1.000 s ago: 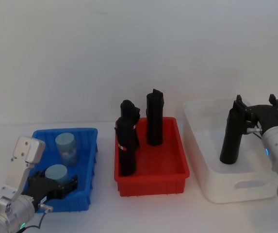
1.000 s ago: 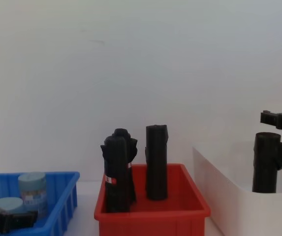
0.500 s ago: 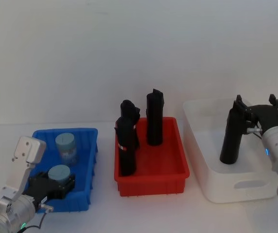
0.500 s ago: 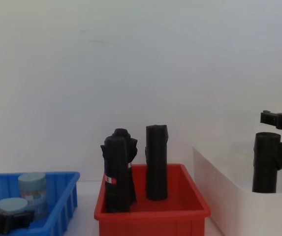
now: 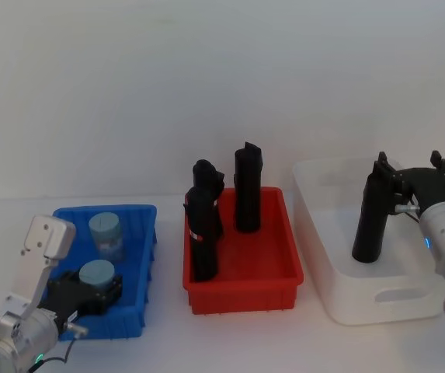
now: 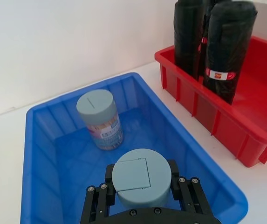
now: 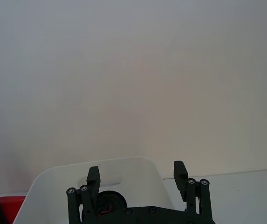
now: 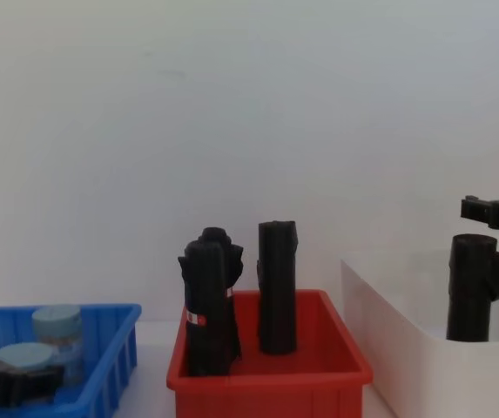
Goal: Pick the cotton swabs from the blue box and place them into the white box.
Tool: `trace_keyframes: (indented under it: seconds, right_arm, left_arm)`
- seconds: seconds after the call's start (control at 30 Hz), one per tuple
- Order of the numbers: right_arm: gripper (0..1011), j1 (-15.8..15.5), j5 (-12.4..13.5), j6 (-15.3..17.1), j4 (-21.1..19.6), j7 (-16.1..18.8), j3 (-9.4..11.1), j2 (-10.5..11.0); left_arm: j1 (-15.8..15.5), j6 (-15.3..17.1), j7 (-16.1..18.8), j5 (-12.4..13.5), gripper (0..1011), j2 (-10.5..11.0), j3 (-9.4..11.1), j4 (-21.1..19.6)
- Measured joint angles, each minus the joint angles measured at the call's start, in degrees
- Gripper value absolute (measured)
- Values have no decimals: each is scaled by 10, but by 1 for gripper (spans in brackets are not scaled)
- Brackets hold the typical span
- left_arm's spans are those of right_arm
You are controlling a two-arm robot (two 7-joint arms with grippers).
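My left hand point(image 6: 141, 179) is closed on one tub of cotton swabs point(image 5: 96, 273), a finger pressed to each side just below its grey-blue lid. The tub is upright over the near part of the blue box point(image 5: 149, 256), and I cannot tell whether its base touches the floor of the box. A second tub point(image 6: 99, 120) stands upright towards the far wall of the same box, apart from my fingers. My right hand point(image 7: 136, 170) hangs over the white box point(image 5: 377, 299) with its fingers spread wide and nothing between them, level with the top of a black roll point(image 5: 370, 221) standing inside that box. Between the two boxes on the bench point(image 5: 160, 350) sits a red bin point(image 5: 241, 299) with more black rolls point(image 5: 247, 190) upright in it.
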Motion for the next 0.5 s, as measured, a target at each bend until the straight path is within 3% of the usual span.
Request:
trace_keyframes:
  seconds: [0.5]
  right_arm:
    - [1002, 0, 0, 0, 0, 0, 0, 0]
  left_arm:
    - [-1, -18, 11, 42, 664, 1, -1, -70]
